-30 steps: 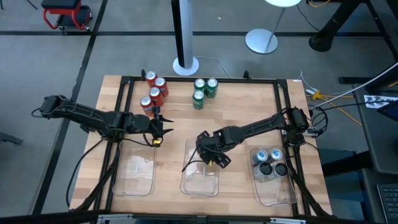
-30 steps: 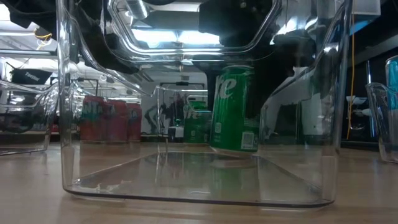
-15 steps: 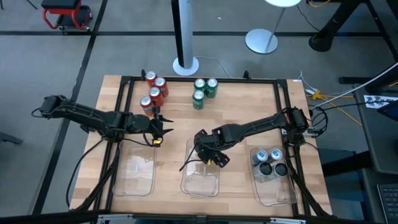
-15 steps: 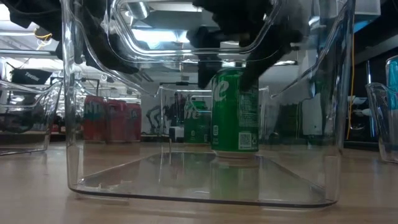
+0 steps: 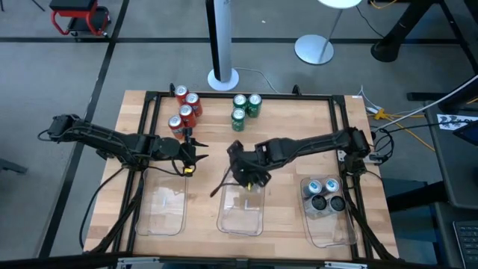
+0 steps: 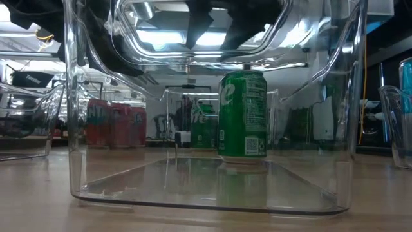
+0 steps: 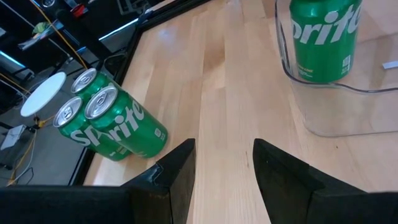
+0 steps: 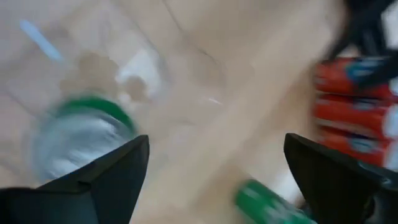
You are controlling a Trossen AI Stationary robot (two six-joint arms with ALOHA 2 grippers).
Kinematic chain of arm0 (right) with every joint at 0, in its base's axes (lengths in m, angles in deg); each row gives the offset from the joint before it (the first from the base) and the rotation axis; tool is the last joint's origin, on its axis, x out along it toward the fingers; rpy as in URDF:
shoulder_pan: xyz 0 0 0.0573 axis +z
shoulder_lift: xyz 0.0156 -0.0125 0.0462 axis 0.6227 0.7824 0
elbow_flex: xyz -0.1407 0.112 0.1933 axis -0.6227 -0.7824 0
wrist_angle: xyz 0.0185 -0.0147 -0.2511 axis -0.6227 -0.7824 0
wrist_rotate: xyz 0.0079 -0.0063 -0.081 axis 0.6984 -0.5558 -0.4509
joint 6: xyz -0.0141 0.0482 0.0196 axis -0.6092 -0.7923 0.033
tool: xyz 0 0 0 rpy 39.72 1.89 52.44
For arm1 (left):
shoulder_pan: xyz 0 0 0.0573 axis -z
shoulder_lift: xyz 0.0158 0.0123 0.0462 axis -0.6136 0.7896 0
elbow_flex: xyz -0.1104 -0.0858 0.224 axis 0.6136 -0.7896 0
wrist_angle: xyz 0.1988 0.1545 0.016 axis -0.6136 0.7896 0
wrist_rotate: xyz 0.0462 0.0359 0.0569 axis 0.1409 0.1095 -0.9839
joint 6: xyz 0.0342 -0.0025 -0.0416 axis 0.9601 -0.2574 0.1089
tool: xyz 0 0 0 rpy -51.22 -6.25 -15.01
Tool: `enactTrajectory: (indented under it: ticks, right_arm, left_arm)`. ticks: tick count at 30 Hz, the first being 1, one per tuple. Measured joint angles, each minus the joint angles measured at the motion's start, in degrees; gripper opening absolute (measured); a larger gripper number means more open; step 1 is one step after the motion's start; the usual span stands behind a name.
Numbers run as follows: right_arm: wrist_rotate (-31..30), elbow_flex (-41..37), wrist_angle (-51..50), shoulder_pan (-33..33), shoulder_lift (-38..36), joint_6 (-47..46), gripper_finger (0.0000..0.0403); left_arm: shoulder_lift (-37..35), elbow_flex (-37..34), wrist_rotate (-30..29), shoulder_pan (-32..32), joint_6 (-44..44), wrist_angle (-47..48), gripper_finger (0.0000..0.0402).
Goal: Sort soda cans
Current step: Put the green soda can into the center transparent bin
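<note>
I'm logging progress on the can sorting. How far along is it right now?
Done: four silver-blue and dark cans sit in the right tray, and one green can stands in the middle tray. In hand: the right pincer, open and empty, is above that tray's far end; the left pincer holds nothing. Left: three green cans and four red cans at the table's far edge; the left tray is empty.

We see a wooden table (image 5: 291, 134) carrying three clear trays (image 5: 240, 213) near the right gripper (image 5: 240, 173), with red cans (image 5: 185, 110) and green cans (image 5: 245, 109) beyond.
</note>
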State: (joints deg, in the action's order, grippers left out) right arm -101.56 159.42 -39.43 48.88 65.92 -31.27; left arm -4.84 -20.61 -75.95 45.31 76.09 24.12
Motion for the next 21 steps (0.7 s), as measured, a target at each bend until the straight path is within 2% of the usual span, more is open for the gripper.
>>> enactTrajectory:
  ticks: [2, 5, 16, 21]
  right_arm:
    - [-3.2, 0.3, -0.1, -0.8, 0.0, 3.7, 0.0371]
    - [-4.2, 0.4, 0.1, -3.0, 0.0, 8.1, 0.0371]
    - [-3.8, 0.4, 1.3, -14.4, 0.0, 24.2, 0.0372]
    - [-1.2, -0.3, 5.0, -20.0, 0.0, 29.9, 0.0372]
  left_arm:
    - [0.0, 0.0, 0.0, 0.0, 0.0, 0.0, 0.0153]
    - [0.0, 0.0, 0.0, 0.0, 0.0, 0.0, 0.0153]
    - [0.0, 0.0, 0.0, 0.0, 0.0, 0.0, 0.0153]
    - [0.0, 0.0, 0.0, 0.0, 0.1, -0.6, 0.0153]
